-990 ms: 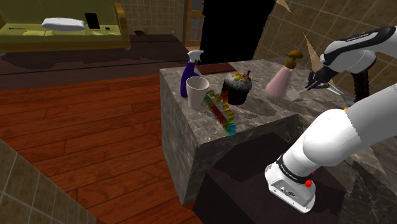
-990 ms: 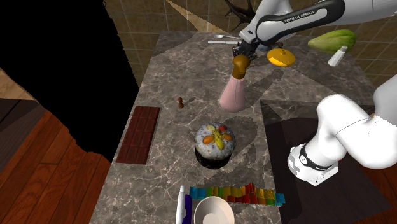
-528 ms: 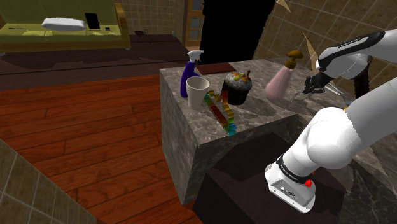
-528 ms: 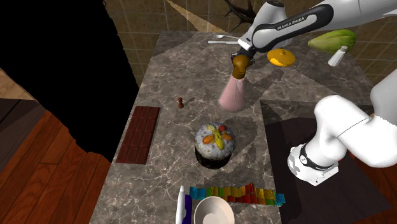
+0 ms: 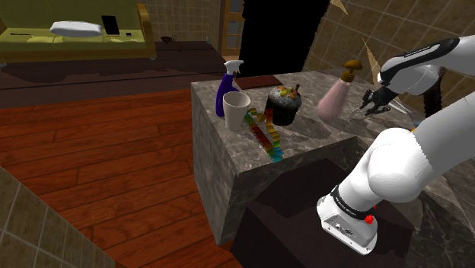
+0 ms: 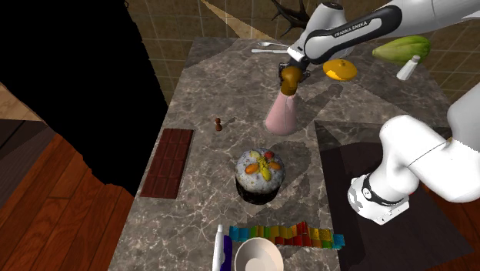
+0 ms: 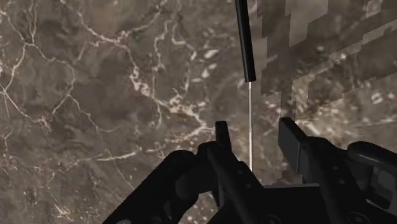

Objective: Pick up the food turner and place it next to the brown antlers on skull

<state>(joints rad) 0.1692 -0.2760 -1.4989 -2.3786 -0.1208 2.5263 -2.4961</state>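
Food turner (image 7: 245, 44): black handle points away from gripper (image 7: 254, 130).
Fingers (image 7: 222, 137): apart astride its shaft, gripping nothing.
Surface: marble counter (image 7: 95, 95).
Room: wood floor (image 5: 91, 152), left.

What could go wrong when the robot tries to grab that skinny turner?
The food turner lies flat on the counter, and only its thin silver shaft runs through the open tool, so the grip might slip when it closes. The pink bottle stands right beside the arm; lifting or swinging could perhaps knock it over.
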